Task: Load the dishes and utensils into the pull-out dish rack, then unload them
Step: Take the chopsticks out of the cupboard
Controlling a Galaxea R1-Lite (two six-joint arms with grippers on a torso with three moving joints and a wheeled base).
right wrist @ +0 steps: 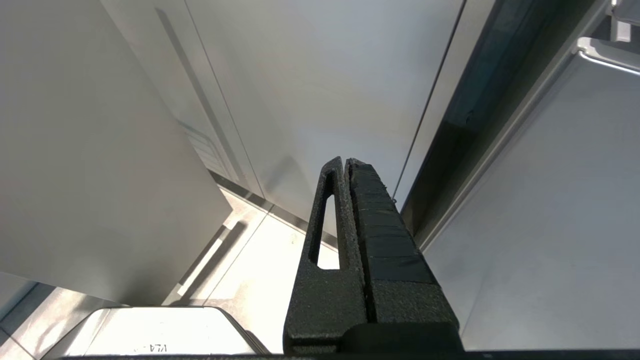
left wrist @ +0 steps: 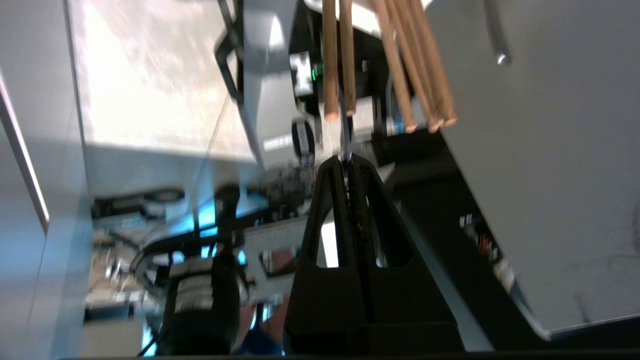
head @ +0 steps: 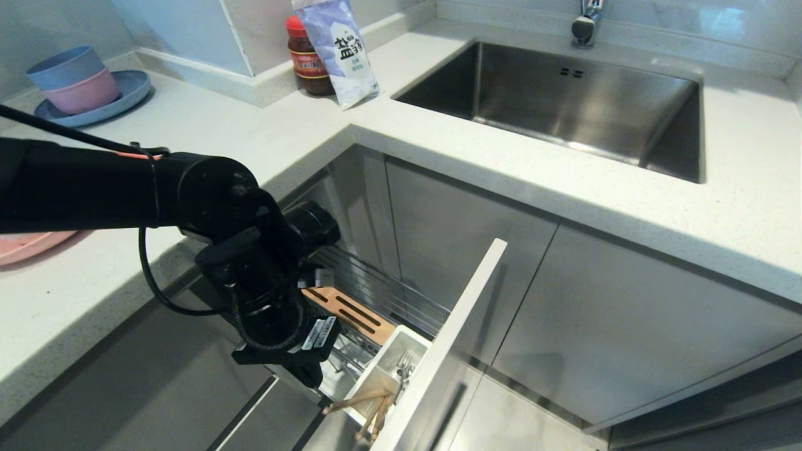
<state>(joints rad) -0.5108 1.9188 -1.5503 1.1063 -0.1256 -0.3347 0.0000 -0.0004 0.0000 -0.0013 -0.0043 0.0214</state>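
The pull-out dish rack (head: 388, 294) stands drawn out under the counter, with its wood strip (head: 351, 313), white cutlery cup (head: 369, 379) and front panel (head: 451, 338). A silver fork (head: 404, 366) stands in the cup. Wooden chopsticks (head: 360, 401) lean out of the cup's near end, and their ends (left wrist: 340, 60) show just beyond my left gripper (left wrist: 346, 159). That gripper is shut, and I make out nothing held in it. My left wrist (head: 276, 326) hangs low over the rack. The pink plate (head: 25, 244) lies on the counter at far left. My right gripper (right wrist: 345, 161) is shut and parked by the cabinet doors.
A blue plate with stacked blue and pink bowls (head: 94, 88) sits at the counter's back left. A red-lidded jar (head: 307, 62) and a white bag (head: 341, 50) stand in the corner. The steel sink (head: 583, 100) and tap (head: 586, 22) lie at right. The rack's panel (left wrist: 550, 150) rises beside my left gripper.
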